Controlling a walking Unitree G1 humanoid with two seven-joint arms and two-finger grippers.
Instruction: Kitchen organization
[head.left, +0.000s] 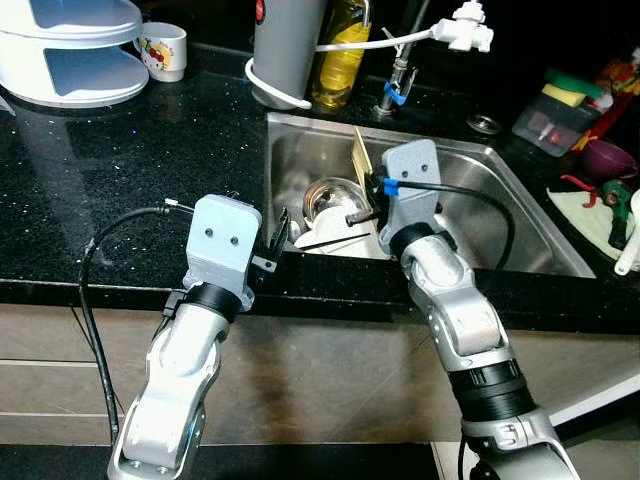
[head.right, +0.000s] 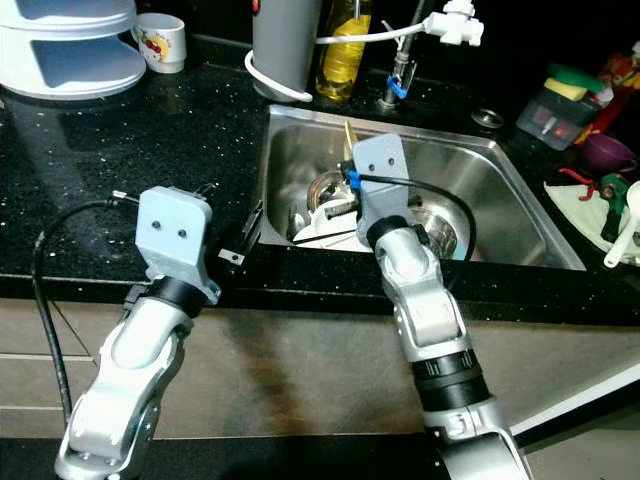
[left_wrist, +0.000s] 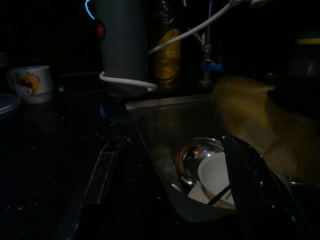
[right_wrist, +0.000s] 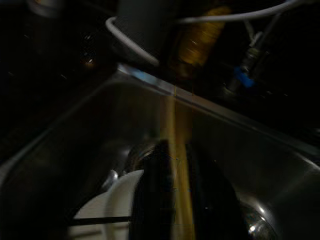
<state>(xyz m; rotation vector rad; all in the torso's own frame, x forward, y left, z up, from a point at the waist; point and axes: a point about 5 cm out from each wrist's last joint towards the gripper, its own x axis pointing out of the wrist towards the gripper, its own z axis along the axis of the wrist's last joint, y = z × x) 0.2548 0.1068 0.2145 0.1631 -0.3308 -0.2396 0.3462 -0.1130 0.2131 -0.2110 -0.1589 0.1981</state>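
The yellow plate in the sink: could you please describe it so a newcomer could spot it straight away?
Start at the steel sink set into the black countertop. Over its middle, the right pincer is closed on a thin yellow plate, held on edge. Unlike the white dishes and metal bowl lying below, it is flat, yellow and upright.

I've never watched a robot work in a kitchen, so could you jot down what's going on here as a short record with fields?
Place: black speckled stone counter with a stainless steel sink
In the sink: white plates and a round shiny metal bowl
Right hand: over the sink, shut on a thin flat yellowish plate held upright
Left hand: open, holding nothing, above the counter at the sink's left edge
Behind the sink: grey cylindrical water filter, yellow oil bottle, tap
Far left: white cartoon mug
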